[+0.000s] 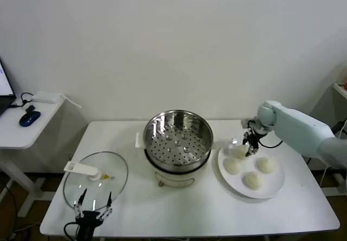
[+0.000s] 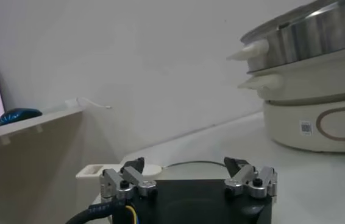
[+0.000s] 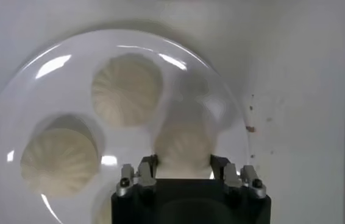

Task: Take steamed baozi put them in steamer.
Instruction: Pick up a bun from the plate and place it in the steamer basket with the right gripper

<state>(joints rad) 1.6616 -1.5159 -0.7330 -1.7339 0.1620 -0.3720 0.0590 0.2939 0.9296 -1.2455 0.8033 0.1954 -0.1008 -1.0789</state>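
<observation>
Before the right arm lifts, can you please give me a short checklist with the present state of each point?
1. Right gripper closed around a baozi: ok, fingers on both its sides.
2. Other three baozi apart from the gripper: ok.
3. Plate fully on the table: ok.
4. Steamer open, tray bare: ok.
5. Glass lid away from the steamer: ok.
6. Left gripper idle by the lid, open: ok.

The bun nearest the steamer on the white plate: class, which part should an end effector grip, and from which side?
Grip the bun across its rounded sides, coming straight down from above. It sits dome-up on the flat plate, with the other buns apart from it, leaving room for fingers.
</observation>
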